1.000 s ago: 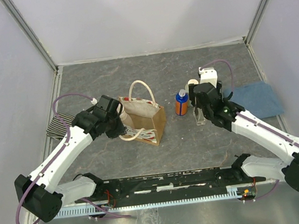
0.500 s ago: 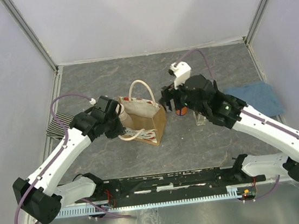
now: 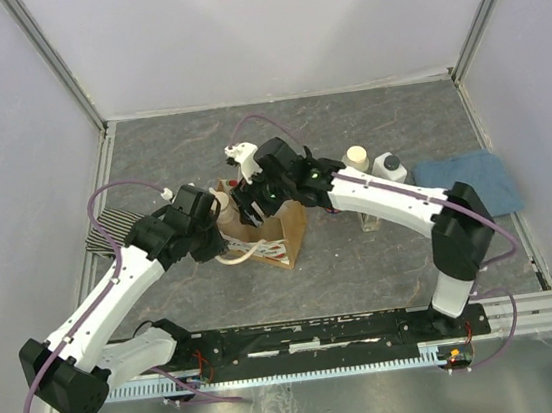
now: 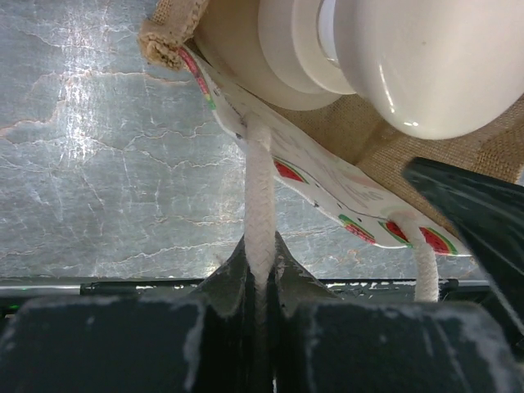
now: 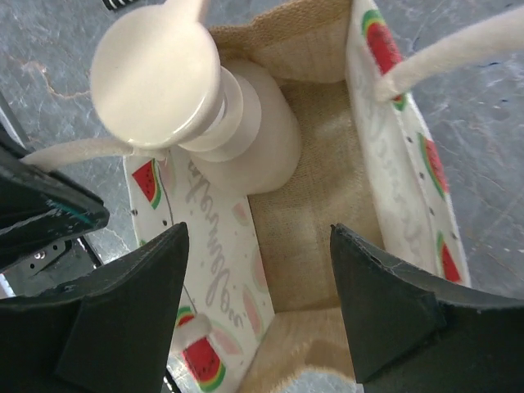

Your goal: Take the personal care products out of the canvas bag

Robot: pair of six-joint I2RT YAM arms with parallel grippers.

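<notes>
Right arm has swung across from the 3 o'clock side since a second ago; right gripper [image 3: 257,191] hangs over the open mouth of the canvas bag [image 3: 287,227]. Its jaws are spread wide with nothing between them. Left gripper [image 4: 259,260] is clamped tight on the bag's rope handle [image 4: 259,188], at the bag's 9 o'clock side. Pump bottle [image 5: 155,72] stands upright inside the bag, at that same end. Two bottles stand out on the table, toward 2 o'clock from the bag: cream-capped bottle [image 3: 356,157] and black-capped bottle [image 3: 389,165], just beside each other.
</notes>
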